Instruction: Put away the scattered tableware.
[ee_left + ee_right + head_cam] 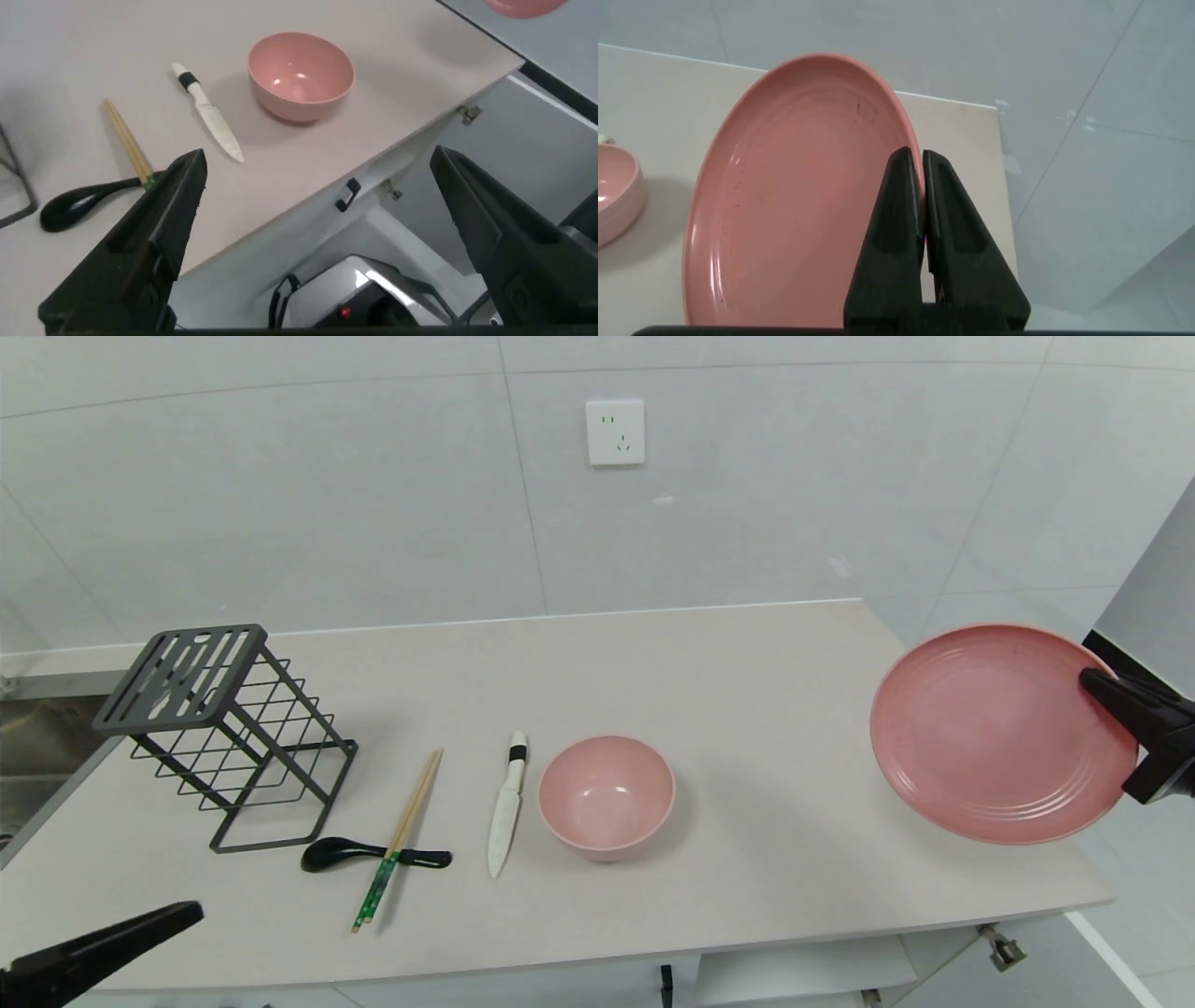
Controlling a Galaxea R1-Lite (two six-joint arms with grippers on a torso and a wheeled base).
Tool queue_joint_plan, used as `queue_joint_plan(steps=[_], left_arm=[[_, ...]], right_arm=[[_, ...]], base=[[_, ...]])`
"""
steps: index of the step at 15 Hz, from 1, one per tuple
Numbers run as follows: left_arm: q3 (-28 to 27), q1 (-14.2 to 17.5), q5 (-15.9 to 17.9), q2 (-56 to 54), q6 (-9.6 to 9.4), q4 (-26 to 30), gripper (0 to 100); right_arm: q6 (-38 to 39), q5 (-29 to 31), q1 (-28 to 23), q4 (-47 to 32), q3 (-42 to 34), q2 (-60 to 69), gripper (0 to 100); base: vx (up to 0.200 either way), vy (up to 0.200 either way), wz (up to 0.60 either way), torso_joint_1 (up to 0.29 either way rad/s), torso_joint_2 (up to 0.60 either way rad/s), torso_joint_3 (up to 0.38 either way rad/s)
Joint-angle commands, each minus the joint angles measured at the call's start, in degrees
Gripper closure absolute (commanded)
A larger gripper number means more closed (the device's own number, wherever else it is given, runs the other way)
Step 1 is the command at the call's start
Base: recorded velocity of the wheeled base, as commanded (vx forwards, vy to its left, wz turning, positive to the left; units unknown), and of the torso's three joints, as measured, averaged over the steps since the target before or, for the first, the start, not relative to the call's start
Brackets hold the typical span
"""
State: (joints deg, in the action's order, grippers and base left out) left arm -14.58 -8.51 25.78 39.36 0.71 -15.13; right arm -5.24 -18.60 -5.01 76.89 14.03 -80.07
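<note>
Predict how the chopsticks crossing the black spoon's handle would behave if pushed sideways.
The chopsticks look thin, stiff and light, so they would probably slide easily on the smooth counter. Being two loose sticks, they could separate or roll apart. Crossing the handle of the black spoon, they may pivot over it or drag it along.

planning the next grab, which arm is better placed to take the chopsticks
Left, probably. The left gripper is open and empty near the front left of the counter, close to the chopsticks. The right gripper is shut on the pink plate, off at the right end.
</note>
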Motion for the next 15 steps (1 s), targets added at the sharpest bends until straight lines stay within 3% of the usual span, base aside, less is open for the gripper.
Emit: queue_joint_plan(steps=[1,4,8,11,15], left_arm=[[-6.25,-2.57,0.41,15.92,-2.73,-0.78,0],[-8.97,-2.74,0.41,24.71,-7.30,-0.52,0],[-17.76,-2.74,-0.21,36.22,-7.47,5.46,0],[-25.06,-2.74,-0.65,45.10,-7.39,6.87,0],[-26.11,-4.41,-1.26,52.66,-7.47,5.72,0]], right_arm=[[-0.03,-0.12,0.09,0.02,0.03,0.44,100],[-0.03,-0.29,0.00,0.02,0.03,0.61,100],[-0.03,-0.29,0.00,0.02,-0.14,0.35,100],[-0.03,-0.29,0.00,0.02,-0.23,0.18,100],[-0.03,-0.29,0.00,0.02,-0.41,0.00,100]], base=[[0.000,0.000,0.00,0.000,0.00,0.000],[0.000,0.000,0.00,0.000,0.00,0.000],[0.000,0.000,0.00,0.000,0.00,0.000],[0.000,0.000,0.00,0.000,0.00,0.000],[0.000,0.000,0.00,0.000,0.00,0.000]])
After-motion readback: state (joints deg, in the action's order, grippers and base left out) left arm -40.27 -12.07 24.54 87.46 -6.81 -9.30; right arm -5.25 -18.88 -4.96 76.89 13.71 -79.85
